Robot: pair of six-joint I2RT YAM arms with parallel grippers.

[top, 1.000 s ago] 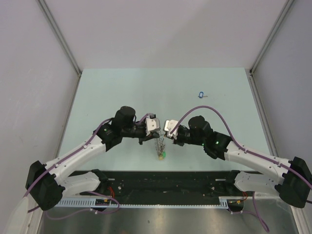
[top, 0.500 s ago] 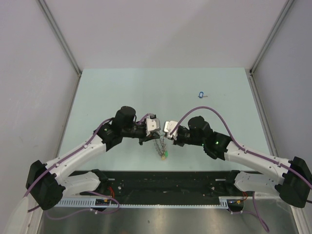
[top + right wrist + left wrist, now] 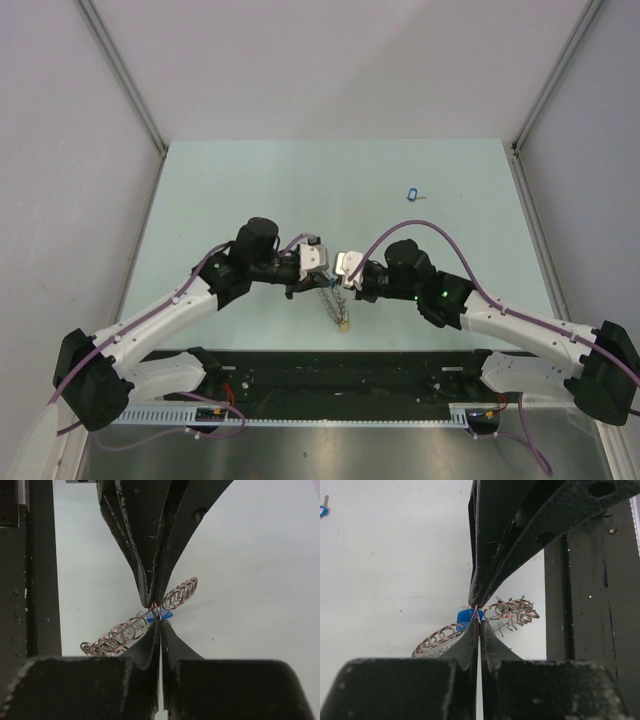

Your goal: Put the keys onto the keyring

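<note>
Left hand (image 3: 479,623) and right hand (image 3: 160,622) are clenched tip to tip on the dangling keyring (image 3: 512,611), apparently to thread on the blue-tagged key (image 3: 165,615) at their pinch, while another key (image 3: 411,194) lies well beyond the keyring.

1. Keyring (image 3: 331,297): silver ring fringed with small silver loops, hanging tilted above the table (image 3: 250,180), yellow tag lowest.
2. Blue-tagged key (image 3: 465,616): touches the keyring's middle.
3. Second blue-tagged key (image 3: 411,194): lies flat, well apart.
</note>
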